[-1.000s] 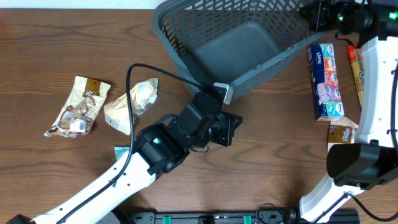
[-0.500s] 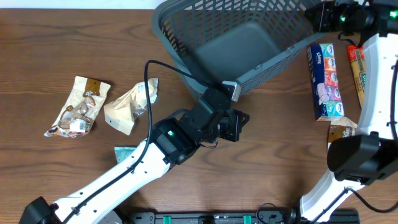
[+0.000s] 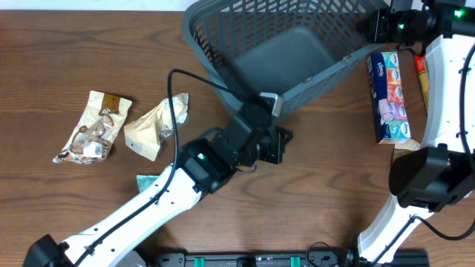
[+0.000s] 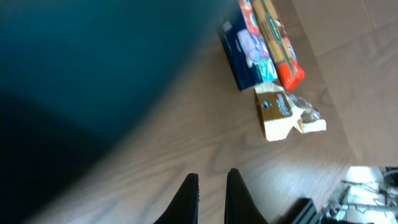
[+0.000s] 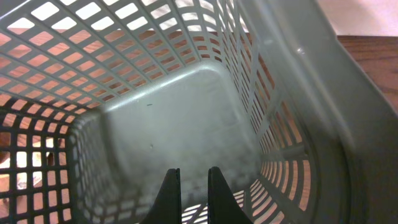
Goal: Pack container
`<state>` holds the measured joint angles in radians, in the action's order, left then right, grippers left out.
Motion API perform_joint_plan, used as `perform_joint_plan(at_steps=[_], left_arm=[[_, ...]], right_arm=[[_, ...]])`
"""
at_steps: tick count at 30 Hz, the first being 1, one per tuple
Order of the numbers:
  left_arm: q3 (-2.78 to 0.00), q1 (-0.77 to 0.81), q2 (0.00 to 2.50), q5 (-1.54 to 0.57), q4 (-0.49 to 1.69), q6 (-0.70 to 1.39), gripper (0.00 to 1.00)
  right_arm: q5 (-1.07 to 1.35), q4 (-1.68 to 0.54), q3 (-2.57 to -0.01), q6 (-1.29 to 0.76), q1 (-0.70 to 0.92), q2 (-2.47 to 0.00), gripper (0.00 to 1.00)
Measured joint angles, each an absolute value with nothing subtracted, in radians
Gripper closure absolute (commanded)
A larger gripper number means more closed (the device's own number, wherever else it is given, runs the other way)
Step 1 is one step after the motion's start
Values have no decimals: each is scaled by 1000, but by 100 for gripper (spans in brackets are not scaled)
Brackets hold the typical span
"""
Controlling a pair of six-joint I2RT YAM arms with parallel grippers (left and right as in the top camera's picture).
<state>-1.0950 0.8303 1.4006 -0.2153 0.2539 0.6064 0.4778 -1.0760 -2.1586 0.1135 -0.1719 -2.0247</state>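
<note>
The container [image 3: 326,74], a large grey-blue lattice basket, lies tilted at the top middle with nothing inside [image 5: 155,124]. My left gripper [image 3: 280,142] is shut just below its near rim, well above the wood. In the left wrist view its tips [image 4: 211,177] hold nothing, and the container is a dark blur [image 4: 93,62] on the left. My right gripper [image 3: 371,28] sits at the container's far right corner. The right wrist view looks into the container, and the tips there [image 5: 193,171] are shut with nothing seen between them.
Two crumpled snack packets [image 3: 93,126] [image 3: 156,122] lie at the left, with a teal scrap [image 3: 146,180] below them. Right of the container are a tissue pack [image 3: 389,96], a long orange packet [image 3: 423,78] and a small beige packet [image 3: 407,157].
My left arm has barely moved, still by the container's near rim. The right arm shifted slightly at the far corner. Both grippers stayed shut.
</note>
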Motion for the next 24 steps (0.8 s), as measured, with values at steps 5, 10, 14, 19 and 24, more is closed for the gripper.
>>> perform_joint_plan(at_steps=[5,10,14,19,24], left_arm=[[-1095,789,1401,-205,255,600,94],[-1095,767,1401,-202,268,591,94],[-1095,751,1401,-202,279,575,94],[-1095,726,1401,-203,284,563,94],[-1095,699,1401,-202,284,549,94]], right_arm=[[478,-1086,-2161,117,-172,-2025,99],[479,-1103,-2163,117,-172,-2025,99],[479,-1119,-2165,120,-172,-2025,99],[482,-1146,-2166,122,-172,-2025,99],[482,-1169,-2166,122,-172,-2025,99]])
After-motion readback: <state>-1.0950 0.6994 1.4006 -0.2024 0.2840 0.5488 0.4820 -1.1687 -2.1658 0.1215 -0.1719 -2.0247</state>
